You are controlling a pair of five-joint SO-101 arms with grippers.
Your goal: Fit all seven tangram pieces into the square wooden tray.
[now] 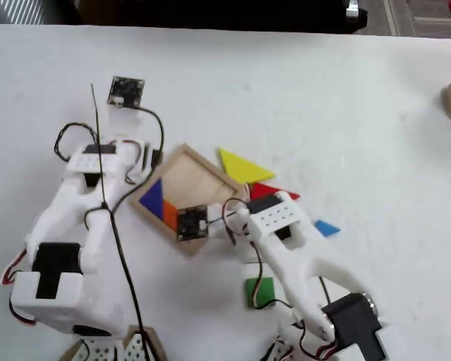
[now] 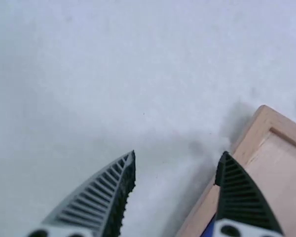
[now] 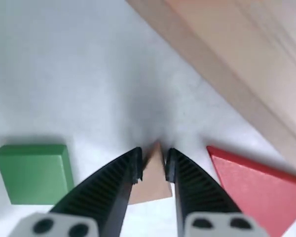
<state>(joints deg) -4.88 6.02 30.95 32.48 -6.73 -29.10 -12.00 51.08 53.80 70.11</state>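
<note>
the right end effector (image 3: 153, 170) is pinching a small pale tan wooden triangle (image 3: 150, 185) against the white tabletop (image 1: 323, 98), one finger on each slanted side. just beside it on one side lies a flat green wooden square (image 3: 32, 173), on the other a red wooden triangle (image 3: 256, 190), both apart from the fingers and outside the square wooden tray (image 1: 189, 183). the tray's rim runs close past the red piece. inside the tray a dark blue triangle (image 1: 152, 197) and an orange piece (image 1: 169, 214) sit touching in one corner. a yellow triangle (image 1: 243, 167) lies just outside the tray's rim, and a small light blue piece (image 1: 326, 227) lies farther off. the left end effector (image 2: 175, 192) is spread wide and holds nothing, one finger over the tabletop, the other over the tray's rim near a corner.
</note>
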